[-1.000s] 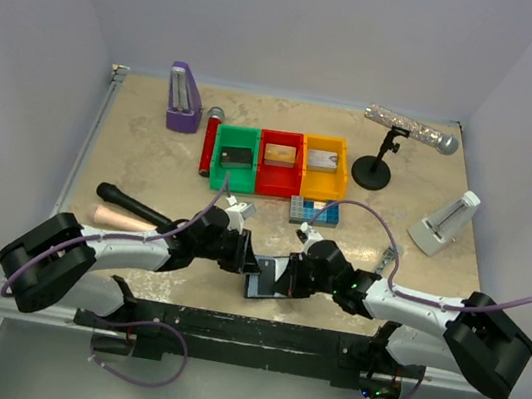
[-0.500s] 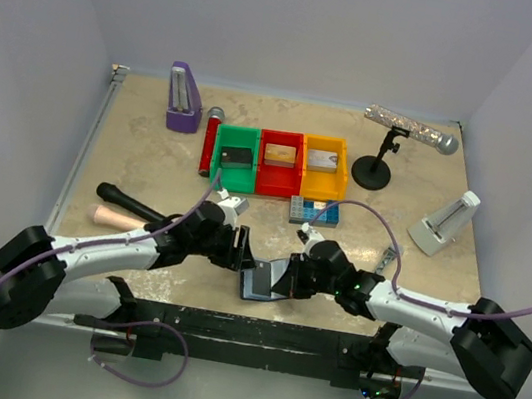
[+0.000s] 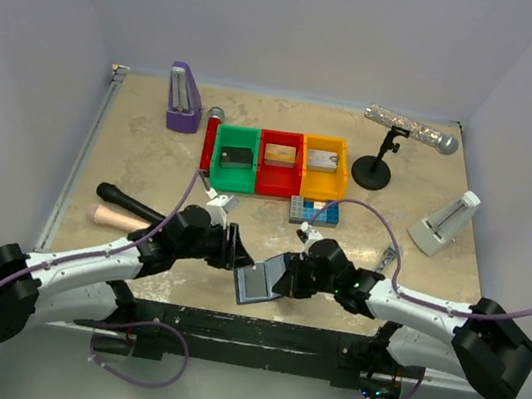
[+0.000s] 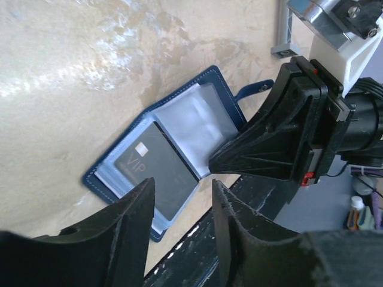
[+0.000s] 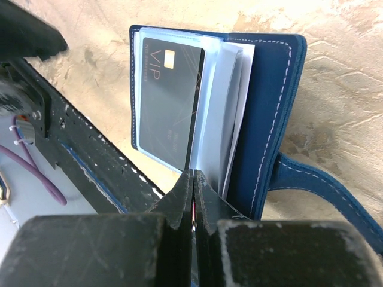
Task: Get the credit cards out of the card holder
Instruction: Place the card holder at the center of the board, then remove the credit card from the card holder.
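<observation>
The navy card holder lies open at the table's near edge, its pale inner pockets fanned out. A black card marked VIP sits in the left pocket, also in the left wrist view. My right gripper is shut, its tips pressed on the pocket leaves by the fold, beside the black card. My left gripper hovers open just left of the holder, nothing between its fingers. Three more cards lie in the bins: black, gold-tan, silvery.
Green, red and yellow bins stand mid-table, a blue studded plate in front of them. A black-handled brush lies left. Purple metronome, microphone stand and white metronome stand farther back. A black rail runs along the near edge.
My left gripper has opened and drawn a little left off the holder. The holder now lies flatter and wider open. The right gripper has stayed shut on it.
</observation>
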You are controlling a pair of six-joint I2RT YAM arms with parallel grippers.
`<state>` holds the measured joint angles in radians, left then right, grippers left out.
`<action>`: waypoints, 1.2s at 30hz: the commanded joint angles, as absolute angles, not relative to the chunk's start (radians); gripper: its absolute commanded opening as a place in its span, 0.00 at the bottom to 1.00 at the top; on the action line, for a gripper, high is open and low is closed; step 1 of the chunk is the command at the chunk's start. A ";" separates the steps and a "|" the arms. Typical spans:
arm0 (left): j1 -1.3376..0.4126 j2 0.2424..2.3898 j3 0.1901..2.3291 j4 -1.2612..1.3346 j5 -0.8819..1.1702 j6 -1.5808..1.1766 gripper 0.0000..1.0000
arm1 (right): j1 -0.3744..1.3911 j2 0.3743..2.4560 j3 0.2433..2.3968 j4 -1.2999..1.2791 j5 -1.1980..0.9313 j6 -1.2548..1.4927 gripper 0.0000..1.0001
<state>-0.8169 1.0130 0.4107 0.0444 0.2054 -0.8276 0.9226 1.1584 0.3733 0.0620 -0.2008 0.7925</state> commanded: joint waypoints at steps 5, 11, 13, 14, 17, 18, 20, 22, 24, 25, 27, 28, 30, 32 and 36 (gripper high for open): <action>-0.897 1.167 0.350 0.328 0.319 -0.925 0.38 | 0.919 1.177 0.411 0.077 -0.195 0.792 0.00; -0.910 1.256 0.281 0.443 0.321 -0.974 0.33 | 0.919 1.195 0.379 0.112 -0.206 0.810 0.00; -0.910 1.259 0.268 0.439 0.302 -0.976 0.33 | 0.919 1.198 0.368 0.115 -0.207 0.811 0.00; -0.910 1.259 0.264 0.433 0.290 -0.974 0.33 | 0.919 1.198 0.367 0.115 -0.209 0.810 0.00; -0.910 1.252 0.261 0.400 0.265 -0.965 0.34 | 0.919 1.210 0.367 0.118 -0.210 0.815 0.00; -0.910 1.246 0.261 0.391 0.259 -0.962 0.34 | 0.919 1.216 0.364 0.120 -0.215 0.816 0.00; -0.908 1.238 0.262 0.374 0.245 -0.953 0.35 | 0.919 1.229 0.362 0.126 -0.219 0.822 0.00; -0.907 1.233 0.275 0.344 0.232 -0.937 0.36 | 0.920 1.244 0.357 0.141 -0.227 0.828 0.00; -0.904 1.233 0.288 0.313 0.222 -0.919 0.37 | 0.923 1.261 0.353 0.158 -0.233 0.839 0.00; -0.900 1.233 0.296 0.302 0.219 -0.913 0.37 | 0.925 1.267 0.348 0.169 -0.236 0.845 0.00; -0.896 1.232 0.305 0.290 0.218 -0.904 0.38 | 0.933 1.279 0.348 0.184 -0.238 0.856 0.00; -0.893 1.232 0.310 0.284 0.216 -0.900 0.38 | 0.934 1.284 0.347 0.190 -0.239 0.859 0.00; -0.888 1.235 0.317 0.273 0.213 -0.888 0.38 | 0.940 1.290 0.351 0.198 -0.242 0.865 0.00; -0.879 1.241 0.333 0.258 0.212 -0.877 0.38 | 0.953 1.296 0.357 0.198 -0.242 0.870 0.00; -0.873 1.252 0.363 0.233 0.215 -0.858 0.38 | 0.962 1.315 0.364 0.204 -0.241 0.880 0.00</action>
